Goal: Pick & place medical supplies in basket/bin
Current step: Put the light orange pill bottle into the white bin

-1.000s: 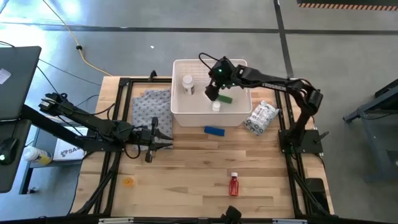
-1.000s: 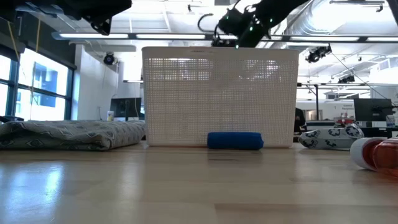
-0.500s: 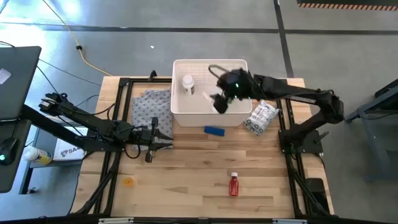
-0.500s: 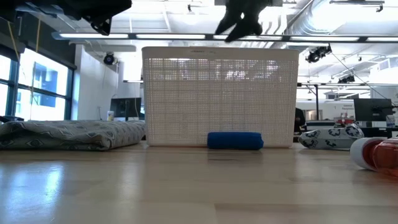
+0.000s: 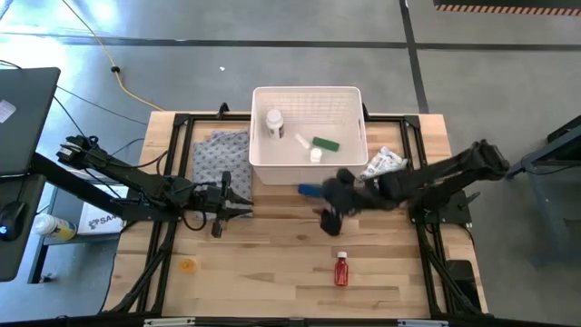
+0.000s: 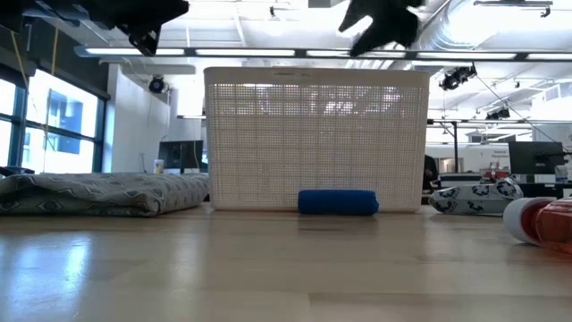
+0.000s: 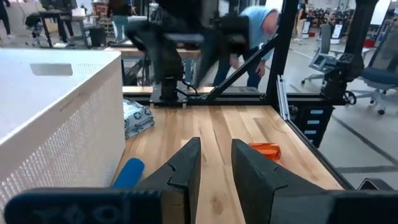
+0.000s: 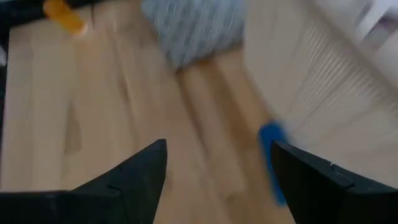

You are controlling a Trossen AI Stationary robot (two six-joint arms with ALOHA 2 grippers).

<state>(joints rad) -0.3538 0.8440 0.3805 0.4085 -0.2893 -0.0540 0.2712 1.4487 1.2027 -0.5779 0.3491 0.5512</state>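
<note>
The white slotted basket [image 5: 307, 168] stands at the table's far middle. In it lie a white pill bottle [image 5: 274, 123], a green tube [image 5: 325, 143] and a small white vial [image 5: 315, 155]. The blue block [image 5: 311, 191] lies against the basket's near wall, the crinkly packet [image 5: 381, 163] to the basket's right, and the red white-capped bottle [image 5: 341, 269] near the near edge. My right gripper [image 5: 329, 216] hangs open over the table just near-right of the blue block [image 8: 272, 158], touching nothing. My left gripper [image 5: 238, 202] waits open, narrowly, at the left, near the grey cloth.
A grey patterned cloth [image 5: 221, 156] lies left of the basket, and a small orange thing [image 5: 187, 265] sits near the near-left corner. Black frame rails border the table. Bare wood stretches between the blue block and the red bottle. A person in blue [image 7: 261, 25] bends beyond the table.
My right gripper has swung from above the basket's inside, over its near wall, toward the near edge, and now hangs above the table beside the blue block. The green tube stays in the basket.
</note>
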